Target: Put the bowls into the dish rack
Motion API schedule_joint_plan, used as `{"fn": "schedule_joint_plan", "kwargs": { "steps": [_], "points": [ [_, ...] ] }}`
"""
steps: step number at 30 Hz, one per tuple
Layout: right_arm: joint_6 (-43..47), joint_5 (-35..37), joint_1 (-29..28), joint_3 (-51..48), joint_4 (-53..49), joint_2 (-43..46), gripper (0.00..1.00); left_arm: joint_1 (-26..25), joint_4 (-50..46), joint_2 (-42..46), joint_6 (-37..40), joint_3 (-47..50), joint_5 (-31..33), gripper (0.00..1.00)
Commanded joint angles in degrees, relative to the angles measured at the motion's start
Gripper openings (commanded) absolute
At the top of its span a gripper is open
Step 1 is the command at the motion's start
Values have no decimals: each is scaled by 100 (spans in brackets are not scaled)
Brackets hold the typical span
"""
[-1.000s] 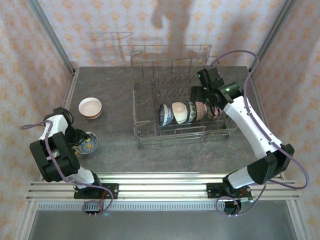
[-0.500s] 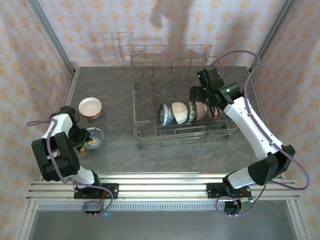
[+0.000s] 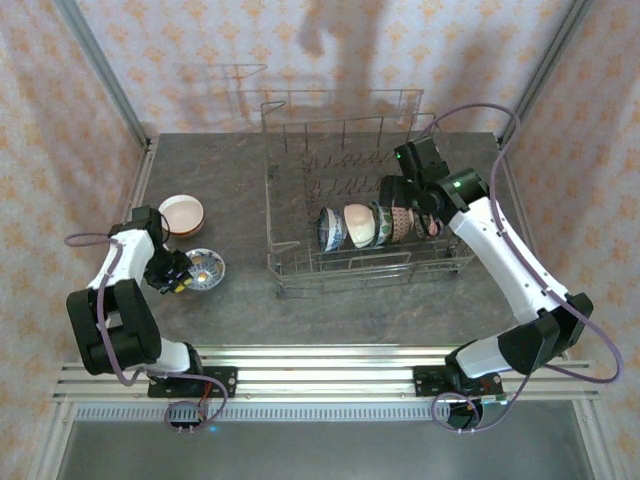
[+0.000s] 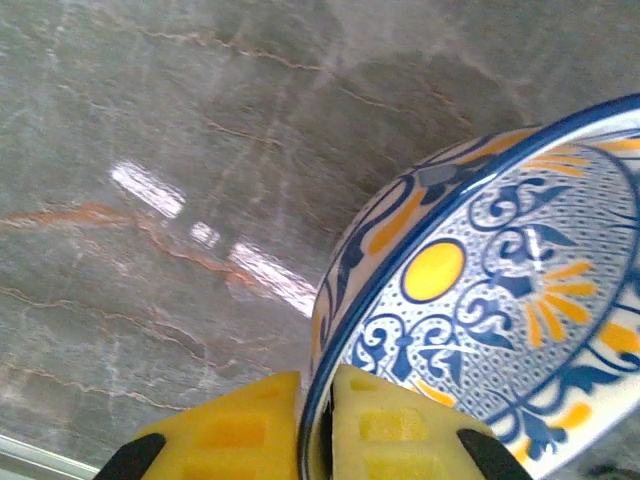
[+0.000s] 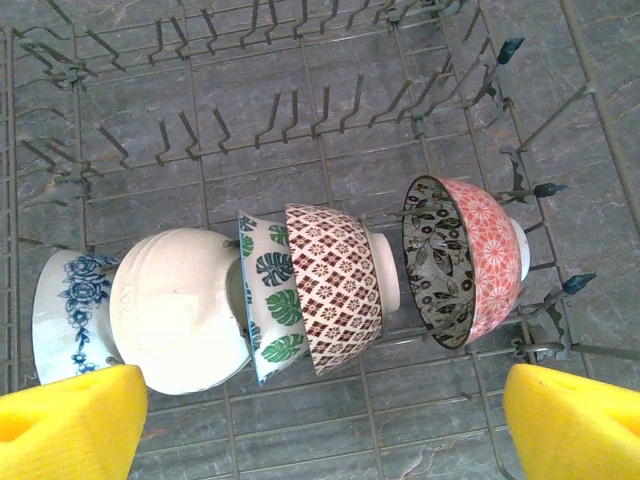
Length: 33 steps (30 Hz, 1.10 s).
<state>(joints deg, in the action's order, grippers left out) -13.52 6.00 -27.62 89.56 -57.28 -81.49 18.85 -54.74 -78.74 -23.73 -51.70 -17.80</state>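
The left fingers point(image 3: 184, 277) are clamped on the rim of the blue-and-yellow bowl point(image 3: 204, 268). In the left wrist view their yellow pads point(image 4: 232, 440) sit one outside and one inside the bowl's dark blue edge, pressed against it. The bowl is tilted, its patterned inside turned up and to the side, over the left part of the grey desk point(image 3: 330, 300). We cannot tell whether its foot touches the desk. Just beyond it, near the desk's left edge, a pinkish bowl point(image 3: 181, 214) stands upright and apart from it.

The right fingers point(image 3: 393, 189) are spread wide and grip nothing. They hang over the right part of the dish rack point(image 3: 270, 205). Through the right wrist camera we see five bowls standing on edge in one row between the tines:

- a white bowl with blue flowers point(image 5: 65, 310)
- a plain white bowl point(image 5: 180, 320)
- a green leaf bowl point(image 5: 270, 300)
- a brown-and-white lattice bowl point(image 5: 340, 285)
- a pink patterned bowl point(image 5: 480, 260), slightly apart from the other four at the row's end

The first four lean against one another.
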Motion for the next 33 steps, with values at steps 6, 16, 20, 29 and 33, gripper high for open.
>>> {"fn": "schedule_joint_plan", "kwargs": {
  "steps": [6,16,20,29,33],
  "points": [
    [-32,86,-106,226,-194,-275,91,-233,-114,496,-176,195,-276,8],
    [96,74,-234,891,-416,-859,91,-259,119,541,-360,324,-518,6],
    [82,103,-279,941,-460,-942,91,-323,204,465,-394,327,-622,4],
    [-19,118,-385,944,-471,-969,92,-455,384,396,-447,290,-919,4],
    [-35,145,-386,967,-516,-981,91,-505,378,399,-449,204,-997,3]
  ]
}}
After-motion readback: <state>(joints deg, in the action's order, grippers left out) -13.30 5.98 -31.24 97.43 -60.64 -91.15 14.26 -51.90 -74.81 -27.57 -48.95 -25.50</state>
